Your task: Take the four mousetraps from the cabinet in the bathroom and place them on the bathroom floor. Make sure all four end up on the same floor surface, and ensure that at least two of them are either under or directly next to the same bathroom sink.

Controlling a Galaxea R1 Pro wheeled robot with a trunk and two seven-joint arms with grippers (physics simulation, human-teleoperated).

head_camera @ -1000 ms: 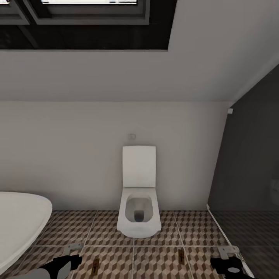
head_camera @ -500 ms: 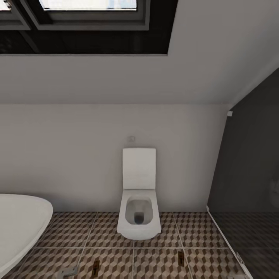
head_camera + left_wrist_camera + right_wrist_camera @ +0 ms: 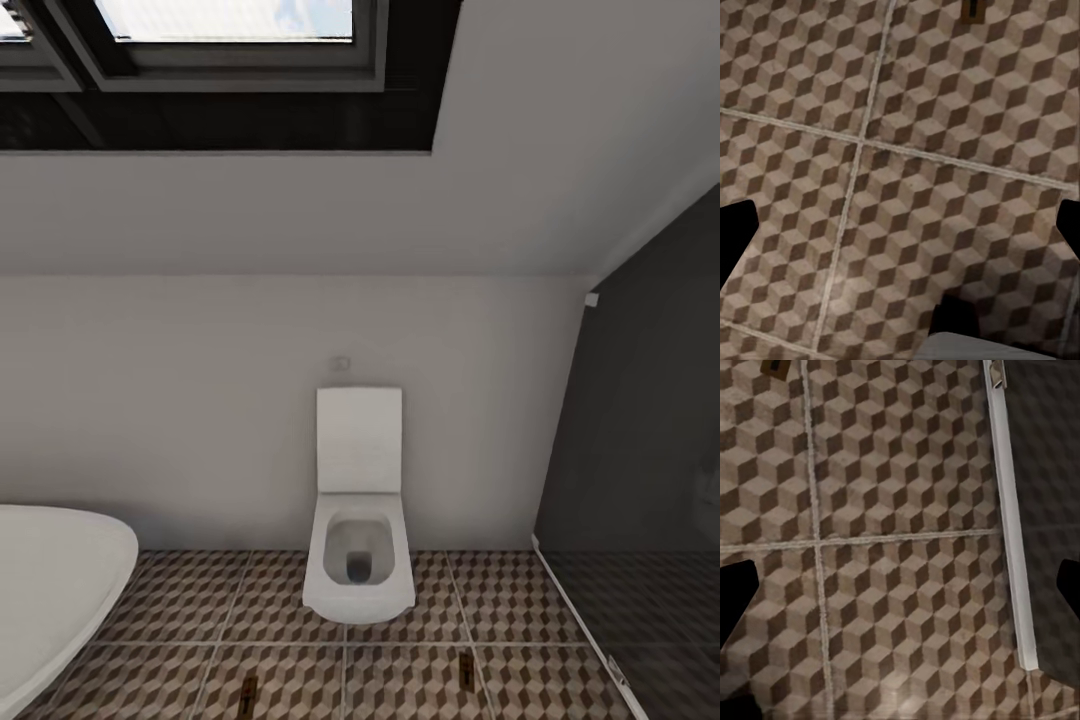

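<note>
Head view gives us two small dark-brown mousetraps (image 3: 249, 689) (image 3: 467, 668) already lying on the cube-patterned tiled bathroom floor (image 3: 400, 690) just before the white toilet (image 3: 358, 560), no sink nearby, so placement seems unfinished; both end effectors gape wide, empty.

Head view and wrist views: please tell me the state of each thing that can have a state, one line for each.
toilet: lid raised against the wall, bowl open.
mousetraps: two lie flat on the bathroom floor in front of the toilet, left one, right one, apart from each other.
bathtub: rim shows, inside cannot be told.
left claw: fingers wide apart, holding nothing.
right claw: fingers wide apart, holding nothing.
</note>
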